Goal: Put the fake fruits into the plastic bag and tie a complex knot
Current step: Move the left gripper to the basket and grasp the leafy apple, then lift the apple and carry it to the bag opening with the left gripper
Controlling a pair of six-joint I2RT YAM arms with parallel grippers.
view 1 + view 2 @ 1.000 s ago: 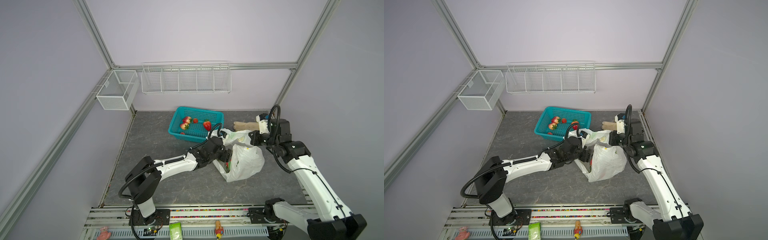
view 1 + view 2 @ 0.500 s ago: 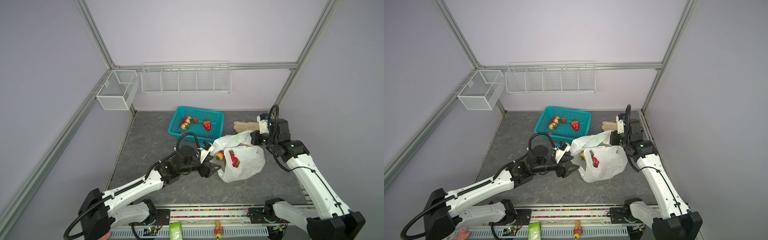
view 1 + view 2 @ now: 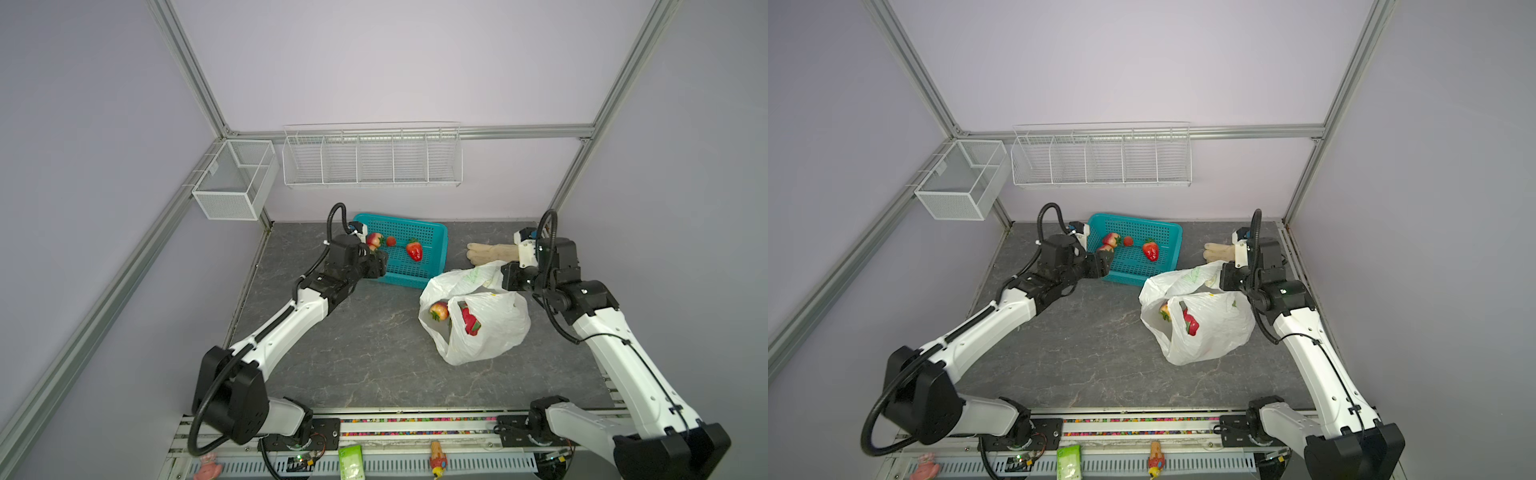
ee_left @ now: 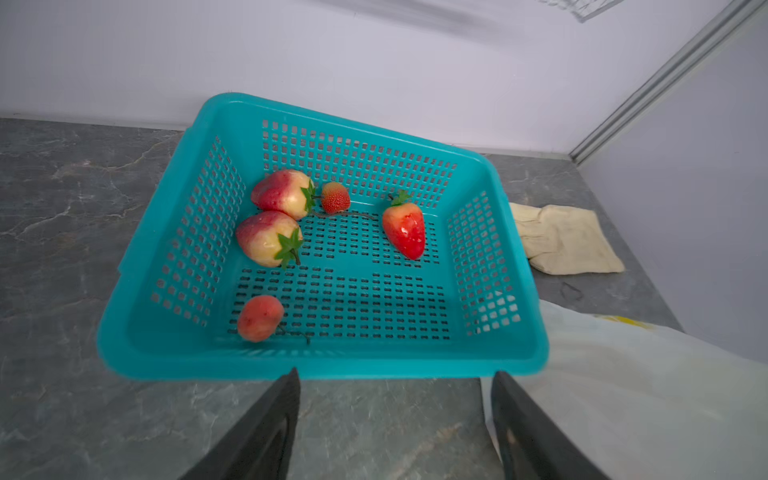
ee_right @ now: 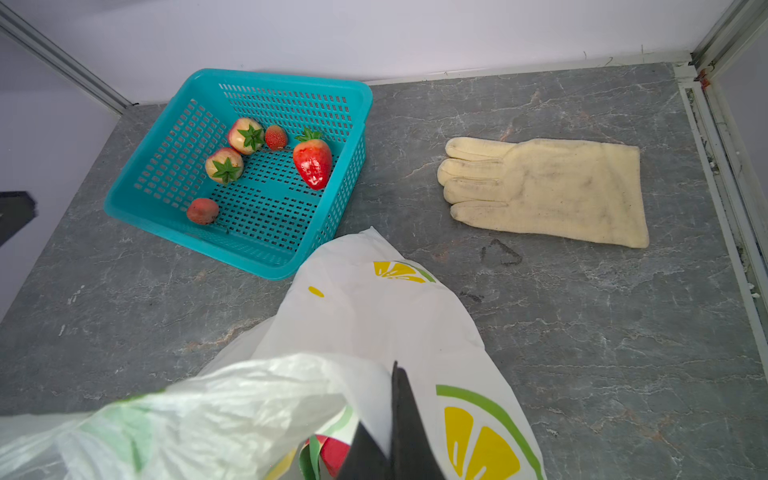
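The plastic bag (image 3: pixel 494 332) (image 3: pixel 1214 332), white with lemon prints, lies open-mouthed right of centre. Inside it show a peach-red fruit (image 3: pixel 439 310) and a bright red piece (image 3: pixel 470 323). My right gripper (image 5: pixel 394 368) (image 3: pixel 506 277) is shut on the bag's upper rim (image 5: pixel 374 316) and holds it up. Several fake fruits rest in the teal basket (image 4: pixel 332 368) (image 3: pixel 437 237): a red strawberry (image 4: pixel 405 228) (image 5: pixel 312 161), two peach-red ones (image 4: pixel 270 239), a small berry (image 4: pixel 335 198) and a peach ball (image 4: pixel 260 318). My left gripper (image 4: pixel 395 374) (image 3: pixel 380 264) (image 3: pixel 1104 262) hovers open and empty at the basket's near rim.
A beige glove (image 3: pixel 492 252) (image 5: pixel 561 187) lies flat behind the bag, right of the basket. A wire rack (image 3: pixel 372 156) hangs on the back wall and a mesh box (image 3: pixel 232 183) on the left wall. Metal frame posts bound the grey stone tabletop (image 3: pixel 353 353).
My left arm has drawn away from the bag's mouth and swung back and left to the basket, jaws open throughout. The right gripper has kept its hold on the bag.
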